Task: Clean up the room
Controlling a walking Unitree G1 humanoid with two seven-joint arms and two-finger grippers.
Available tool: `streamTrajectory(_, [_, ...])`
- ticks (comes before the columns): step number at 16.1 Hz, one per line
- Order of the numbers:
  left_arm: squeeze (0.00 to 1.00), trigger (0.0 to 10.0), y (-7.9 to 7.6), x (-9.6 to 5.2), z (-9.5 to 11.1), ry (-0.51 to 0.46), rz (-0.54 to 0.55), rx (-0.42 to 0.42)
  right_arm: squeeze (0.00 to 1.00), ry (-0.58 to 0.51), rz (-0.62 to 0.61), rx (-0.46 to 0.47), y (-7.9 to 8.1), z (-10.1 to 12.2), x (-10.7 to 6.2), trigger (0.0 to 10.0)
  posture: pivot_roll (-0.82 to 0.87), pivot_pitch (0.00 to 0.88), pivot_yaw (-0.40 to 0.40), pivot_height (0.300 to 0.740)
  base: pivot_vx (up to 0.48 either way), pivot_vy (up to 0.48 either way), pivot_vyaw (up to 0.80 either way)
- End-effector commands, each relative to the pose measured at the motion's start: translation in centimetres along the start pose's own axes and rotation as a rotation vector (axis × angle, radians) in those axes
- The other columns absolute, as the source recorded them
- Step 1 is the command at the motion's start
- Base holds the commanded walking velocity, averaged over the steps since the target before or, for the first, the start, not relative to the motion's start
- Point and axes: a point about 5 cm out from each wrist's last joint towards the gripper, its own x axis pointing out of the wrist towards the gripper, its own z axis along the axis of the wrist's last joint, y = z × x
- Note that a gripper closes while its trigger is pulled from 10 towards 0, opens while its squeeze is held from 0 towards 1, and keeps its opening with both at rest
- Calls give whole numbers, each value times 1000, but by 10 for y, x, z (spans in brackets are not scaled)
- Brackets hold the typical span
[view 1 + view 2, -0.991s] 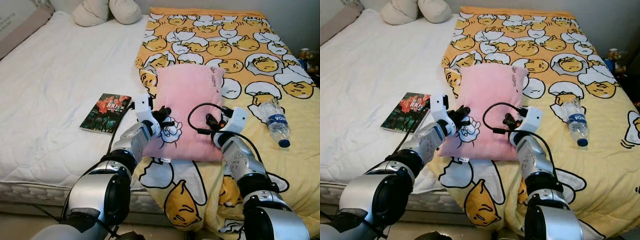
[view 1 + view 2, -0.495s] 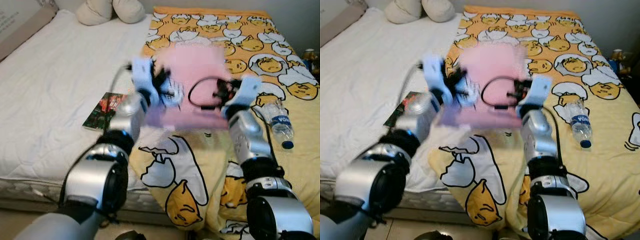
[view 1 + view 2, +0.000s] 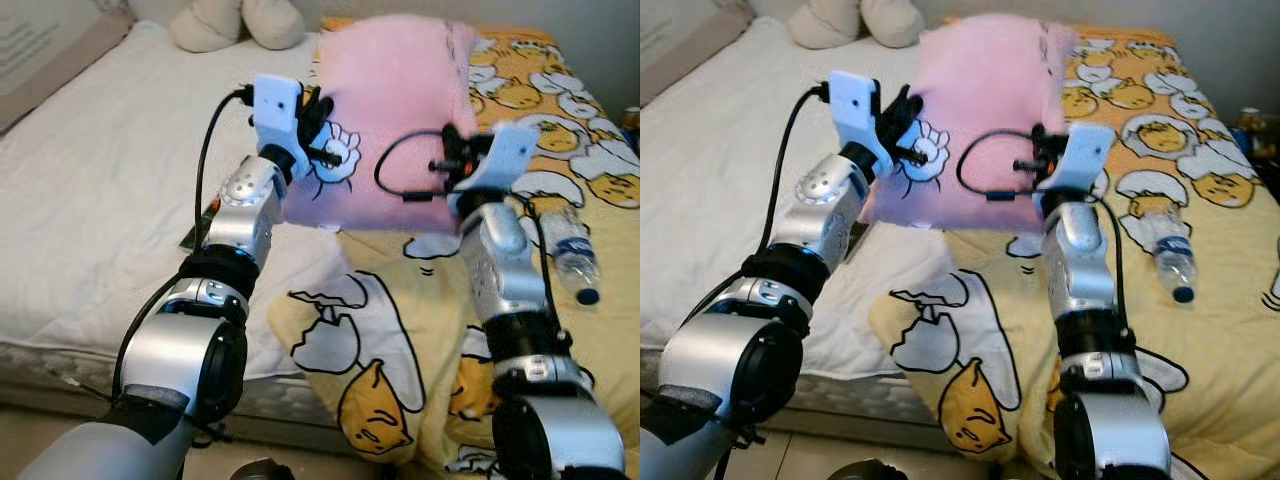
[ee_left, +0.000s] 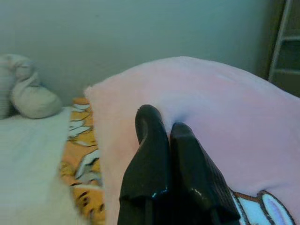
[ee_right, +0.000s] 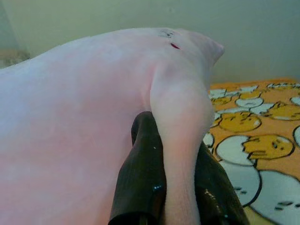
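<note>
both pincers are pinched tight on the pink pillow (image 3: 385,110), left pincer (image 3: 318,140) at its near left corner and right pincer (image 3: 452,160) at its near right edge, holding it raised above the bed (image 3: 100,190), probably to carry it toward the headboard.

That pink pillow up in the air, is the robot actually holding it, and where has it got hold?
Yes. The pink pillow is held by both grippers: the left gripper pinches its lower left edge, the right gripper its lower right edge.
</note>
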Motion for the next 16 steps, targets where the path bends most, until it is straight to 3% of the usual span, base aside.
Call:
streamTrajectory(1, [0, 10000, 31, -11, 4, -32, 136, 49, 0, -23, -78, -15, -14, 3, -5, 10000, -107, 0, 35, 740, 0, 428, 0])
streamTrajectory(14, [0, 10000, 34, -18, -6, -9, 175, 7, 0, 20, -45, -25, -9, -9, -10, 10000, -96, 0, 26, 740, -18, 451, 0])
streamTrajectory(16, [0, 10000, 33, -18, -6, -10, 177, 4, 0, 18, -34, -23, -6, -9, -9, 10000, -96, 0, 26, 740, 0, 480, 687])
